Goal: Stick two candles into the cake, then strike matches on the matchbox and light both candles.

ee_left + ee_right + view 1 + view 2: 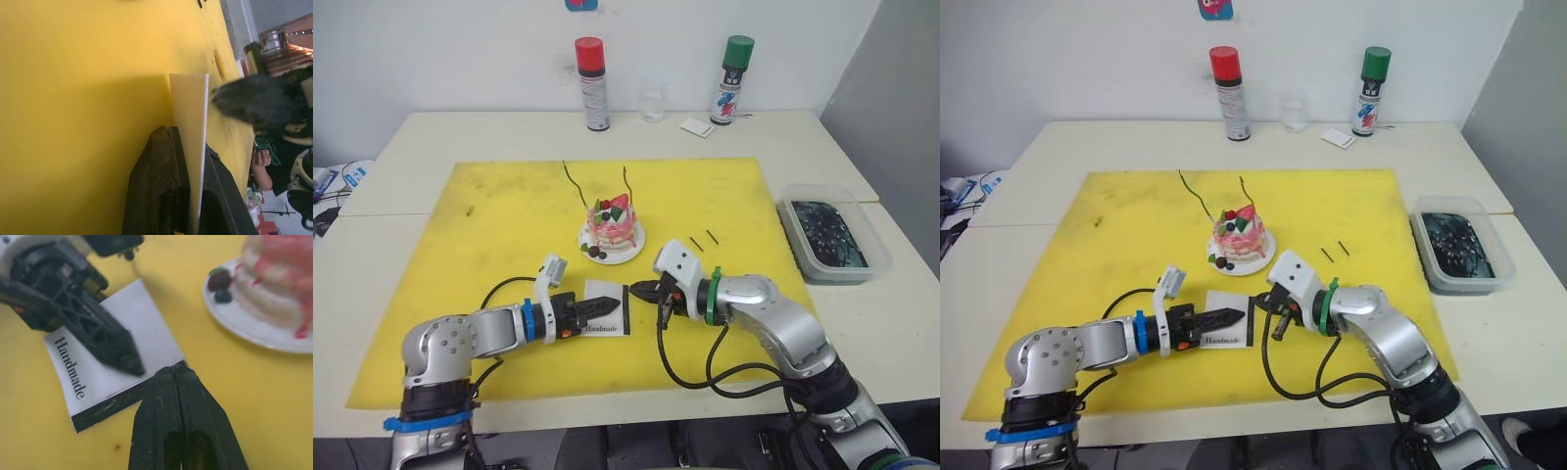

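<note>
Left tool (607, 306) clamping the matchbox (606, 320) flat on the yellow mat (509, 215), just in front of the cake (612, 227), likely steadying it for striking. Right tool (176, 377) clenched, tips touching the black strip; any match between them too small to tell. Candles (574, 183) already standing in the cake, unlit. Two matches (704, 240) lying right of the cake. Right wrist view showing "Handmade" lettering; left wrist view showing box edge-on between fingers.

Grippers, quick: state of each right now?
Left gripper: shut on the matchbox.
Right gripper: shut, tip at the matchbox's black strip; whether it holds anything cannot be told.
</note>
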{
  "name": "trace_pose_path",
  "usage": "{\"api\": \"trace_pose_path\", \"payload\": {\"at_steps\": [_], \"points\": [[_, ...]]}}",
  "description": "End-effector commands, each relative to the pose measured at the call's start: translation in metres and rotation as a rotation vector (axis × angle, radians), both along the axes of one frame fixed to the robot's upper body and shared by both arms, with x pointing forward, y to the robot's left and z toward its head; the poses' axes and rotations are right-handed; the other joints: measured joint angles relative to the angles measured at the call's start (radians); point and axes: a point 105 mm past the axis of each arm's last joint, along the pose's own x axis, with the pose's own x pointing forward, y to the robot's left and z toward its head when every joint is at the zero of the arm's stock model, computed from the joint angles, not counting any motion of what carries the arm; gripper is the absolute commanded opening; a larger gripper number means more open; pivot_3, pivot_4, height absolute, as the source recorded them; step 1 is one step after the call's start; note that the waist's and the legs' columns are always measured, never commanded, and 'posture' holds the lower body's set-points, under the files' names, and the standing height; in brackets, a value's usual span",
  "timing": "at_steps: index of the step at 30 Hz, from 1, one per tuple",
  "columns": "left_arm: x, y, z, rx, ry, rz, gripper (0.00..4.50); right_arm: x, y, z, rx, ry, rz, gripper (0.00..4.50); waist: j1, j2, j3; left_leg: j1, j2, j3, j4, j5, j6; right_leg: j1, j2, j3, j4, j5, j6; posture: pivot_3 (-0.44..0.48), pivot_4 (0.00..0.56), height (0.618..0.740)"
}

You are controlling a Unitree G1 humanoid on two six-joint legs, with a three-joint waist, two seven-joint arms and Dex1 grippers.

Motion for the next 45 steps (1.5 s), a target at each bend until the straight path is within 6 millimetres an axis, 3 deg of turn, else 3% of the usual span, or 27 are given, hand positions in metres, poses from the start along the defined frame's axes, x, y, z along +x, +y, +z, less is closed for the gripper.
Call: {"api": "trace_pose_path", "payload": {"at_steps": [1, 7, 10, 14, 21, 29, 45], "points": [[-0.006, 0.008, 0.022, -0.027, -0.11, -0.017, 0.05, 0.0, -0.017, 0.034, 0.091, -0.132, -0.056, 0.0, 0.001, 0.0, 0.0, 0.0, 0.0, 0.0, -0.001, 0.0, 0.0, 0.0, 0.0, -0.001, -0.001, 0.0, 0.0, 0.0, 0.15, 0.74], [-0.019, 0.002, 0.048, 0.0, -0.264, -0.11, 0.05, 0.005, -0.051, 0.043, 0.163, -0.174, -0.206, 0.0, 0.009, 0.0, 0.0, -0.005, 0.0, 0.0, -0.009, 0.0, 0.0, 0.0, -0.001, -0.002, -0.013, 0.0, -0.001, 0.0, 0.15, 0.74], [-0.016, 0.0, 0.053, 0.01, -0.304, -0.097, 0.0, 0.01, -0.06, 0.036, 0.16, -0.217, -0.278, 0.64, 0.011, 0.0, 0.0, -0.006, -0.002, 0.0, -0.01, -0.001, -0.002, -0.001, -0.002, -0.002, -0.014, 0.0, -0.001, 0.0, 0.15, 0.74], [-0.009, -0.002, 0.057, 0.014, -0.335, -0.067, 0.0, 0.023, -0.069, 0.023, 0.143, -0.292, -0.41, 1.97, 0.011, 0.0, 0.0, -0.007, -0.001, 0.0, -0.01, -0.001, -0.002, -0.001, -0.002, -0.002, -0.015, -0.001, 0.0, 0.0, 0.15, 0.74], [-0.006, -0.004, 0.056, 0.02, -0.337, -0.066, 0.0, 0.048, -0.075, 0.003, 0.119, -0.285, -0.556, 1.97, 0.01, 0.0, 0.0, -0.007, -0.001, 0.001, -0.009, -0.001, -0.002, -0.001, -0.001, -0.003, -0.013, 0.0, 0.0, 0.0, 0.15, 0.74], [-0.008, -0.005, 0.054, 0.025, -0.335, -0.07, 0.0, 0.067, -0.08, -0.007, 0.147, -0.235, -0.625, 1.97, 0.012, 0.0, 0.0, -0.007, -0.001, 0.001, -0.009, -0.001, -0.002, -0.001, -0.001, -0.003, -0.013, 0.002, -0.004, 0.0, 0.15, 0.74], [-0.01, -0.003, 0.051, 0.033, -0.326, -0.071, 0.0, 0.076, -0.088, -0.025, 0.095, -0.142, -0.704, 1.97, 0.012, 0.0, 0.0, -0.006, -0.001, 0.001, -0.009, -0.001, -0.002, 0.0, -0.001, -0.004, -0.012, 0.002, -0.004, 0.0, 0.15, 0.74]]}}
